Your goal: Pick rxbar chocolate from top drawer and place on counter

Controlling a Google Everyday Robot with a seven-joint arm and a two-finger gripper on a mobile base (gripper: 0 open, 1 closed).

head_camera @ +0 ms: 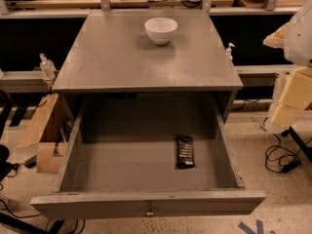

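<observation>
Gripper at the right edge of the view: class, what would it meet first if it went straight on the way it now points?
The gripper hangs right of the top drawer, pointing down and leftward. It would probably meet the speckled floor beside the drawer first, not the rxbar chocolate; depth is unclear.

Black rxbar chocolate (185, 151) flat in open top drawer (126, 167), counter (122, 62) above, gripper (287, 104) far right

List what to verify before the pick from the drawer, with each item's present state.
1. The top drawer is pulled open: ok.
2. The rxbar chocolate lies flat on the drawer floor, right of centre, uncovered: ok.
3. The counter has bare surface in front of the white bowl: ok.
4. The pincer is placed for the reach: not yet; it is at the right edge, off to the right of the drawer; whether it is open, cannot tell.
</observation>
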